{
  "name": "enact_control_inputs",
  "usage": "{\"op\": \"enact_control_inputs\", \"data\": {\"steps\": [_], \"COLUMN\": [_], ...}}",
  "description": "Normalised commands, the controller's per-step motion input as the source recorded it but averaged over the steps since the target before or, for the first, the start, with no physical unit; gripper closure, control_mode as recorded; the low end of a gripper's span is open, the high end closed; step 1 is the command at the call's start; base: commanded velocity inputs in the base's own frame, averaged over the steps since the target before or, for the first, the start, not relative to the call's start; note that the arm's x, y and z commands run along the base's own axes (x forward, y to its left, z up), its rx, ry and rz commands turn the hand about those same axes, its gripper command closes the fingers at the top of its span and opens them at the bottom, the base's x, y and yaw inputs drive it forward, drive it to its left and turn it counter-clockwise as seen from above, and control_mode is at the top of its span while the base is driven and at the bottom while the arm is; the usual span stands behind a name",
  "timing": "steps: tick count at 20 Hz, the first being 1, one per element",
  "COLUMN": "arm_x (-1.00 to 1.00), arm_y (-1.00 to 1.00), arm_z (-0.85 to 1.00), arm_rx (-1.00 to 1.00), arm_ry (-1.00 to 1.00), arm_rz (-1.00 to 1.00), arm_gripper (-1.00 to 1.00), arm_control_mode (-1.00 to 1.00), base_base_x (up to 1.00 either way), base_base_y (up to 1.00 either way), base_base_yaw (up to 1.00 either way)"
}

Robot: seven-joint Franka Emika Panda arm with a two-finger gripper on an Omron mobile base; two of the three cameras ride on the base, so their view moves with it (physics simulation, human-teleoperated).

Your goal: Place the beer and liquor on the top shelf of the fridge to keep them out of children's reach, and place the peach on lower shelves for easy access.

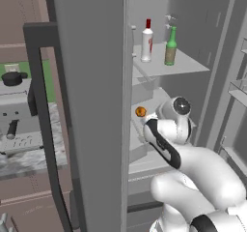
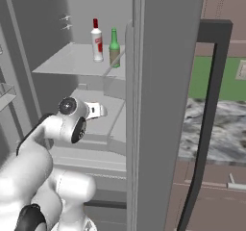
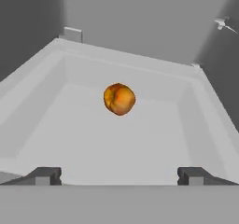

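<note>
On the thin top shelf of the open fridge stand the white, red-capped liquor and the green beer, side by side and upright; they also show as liquor and beer. One level down, the small orange peach sits on a lower shelf with raised sides, also seen as the peach. My gripper is open, a short way back from the peach, with nothing between its fingertips.
The fridge door with its black bar handle stands open to the left of the arm. Door racks line the right side. A counter with a coffee machine lies beyond the door.
</note>
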Motion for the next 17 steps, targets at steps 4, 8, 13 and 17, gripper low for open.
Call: {"op": "enact_control_inputs", "data": {"steps": [4, 8, 13, 17], "arm_x": [-0.75, -0.84, -0.9, -0.82], "arm_y": [0.0, 0.0, 0.0, 0.0], "arm_z": [0.92, 0.61, 0.62, 0.82], "arm_rx": [-0.1, -0.08, -0.04, -0.02], "arm_ry": [0.02, 0.0, 0.0, 0.0], "arm_rz": [0.0, 0.0, 0.0, 0.0], "arm_gripper": [-1.0, -1.0, -1.0, -1.0], "arm_control_mode": [-1.0, -1.0, -1.0, -1.0], "base_base_x": [0.0, 0.0, 0.0, 0.0], "base_base_y": [0.0, 0.0, 0.0, 0.0], "base_base_yaw": [0.0, 0.0, 0.0, 0.0]}}
